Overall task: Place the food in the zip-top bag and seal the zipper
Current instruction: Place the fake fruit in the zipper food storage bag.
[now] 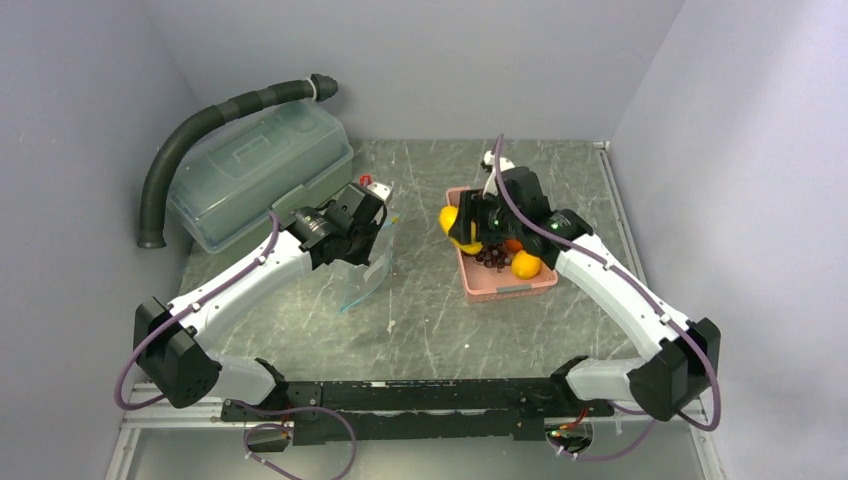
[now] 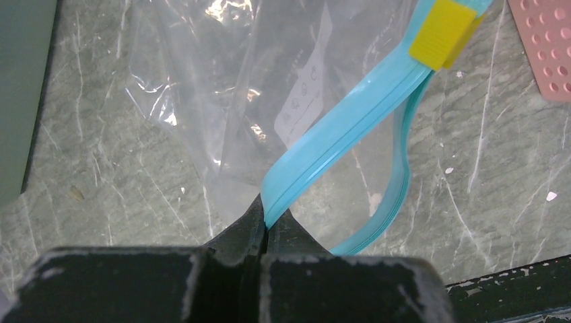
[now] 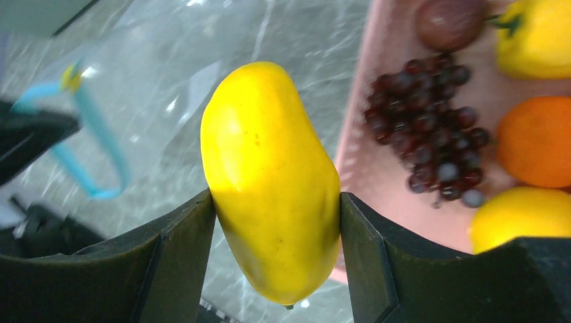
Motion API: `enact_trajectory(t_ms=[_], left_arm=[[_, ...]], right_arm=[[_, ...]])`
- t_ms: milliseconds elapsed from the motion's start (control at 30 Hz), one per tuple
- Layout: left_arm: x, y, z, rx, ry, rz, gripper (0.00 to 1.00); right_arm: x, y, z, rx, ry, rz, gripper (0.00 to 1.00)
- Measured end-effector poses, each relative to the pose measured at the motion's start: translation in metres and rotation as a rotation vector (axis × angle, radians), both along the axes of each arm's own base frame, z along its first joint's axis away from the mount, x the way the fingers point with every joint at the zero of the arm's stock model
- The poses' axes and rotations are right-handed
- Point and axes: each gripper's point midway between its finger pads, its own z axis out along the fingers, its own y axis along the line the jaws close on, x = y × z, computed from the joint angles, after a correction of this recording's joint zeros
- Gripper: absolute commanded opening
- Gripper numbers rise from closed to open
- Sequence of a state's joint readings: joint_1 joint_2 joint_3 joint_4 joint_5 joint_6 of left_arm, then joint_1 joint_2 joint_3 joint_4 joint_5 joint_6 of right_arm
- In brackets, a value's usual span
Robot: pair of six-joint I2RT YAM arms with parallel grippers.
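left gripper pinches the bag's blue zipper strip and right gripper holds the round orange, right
No. The right wrist view shows the right gripper holding a yellow oval fruit; the round orange lies in the pink basket. The left gripper does pinch the zipper strip.

Count: yellow fruit (image 3: pixel 269 182), three; round orange (image 3: pixel 535 141), one; grape bunch (image 3: pixel 431 141), one; brown-red ball (image 3: pixel 448 20), one; zip-top bag (image 1: pixel 365 275), one; pink basket (image 1: pixel 510 290) at 2 o'clock, one; lidded box (image 1: pixel 255 170) at 10 o'clock, one.
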State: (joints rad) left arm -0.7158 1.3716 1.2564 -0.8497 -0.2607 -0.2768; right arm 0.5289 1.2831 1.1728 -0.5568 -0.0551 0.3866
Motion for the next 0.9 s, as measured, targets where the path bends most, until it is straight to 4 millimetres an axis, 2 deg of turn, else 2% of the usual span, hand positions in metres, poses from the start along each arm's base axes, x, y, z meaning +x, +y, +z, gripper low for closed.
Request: enact_trajectory(t_ms=[233, 367, 500, 667, 800, 900], left_arm=[[0.001, 0.002, 0.001, 0.008, -0.008, 0.01, 0.0], [0.002, 0.003, 0.001, 0.01, -0.01, 0.013, 0.0], [0.002, 0.003, 0.001, 0.011, -0.014, 0.015, 0.0], [0.002, 0.004, 0.004, 0.006, -0.02, 0.019, 0.0], [0.002, 0.004, 0.006, 0.002, -0.025, 0.019, 0.0], [0.002, 0.004, 0.006, 0.001, -0.026, 0.02, 0.0]], right_arm=[[-0.061, 0.04, 0.019, 0.107, 0.012, 0.236, 0.3], [-0.085, 0.056, 0.017, 0.171, 0.049, 0.324, 0.3], [-0.1, 0.072, 0.01, 0.202, 0.099, 0.375, 0.3], [-0.115, 0.098, 0.01, 0.258, 0.14, 0.435, 0.3], [-0.122, 0.117, 0.006, 0.286, 0.172, 0.453, 0.29], [-0.124, 0.13, -0.005, 0.286, 0.215, 0.448, 0.28]])
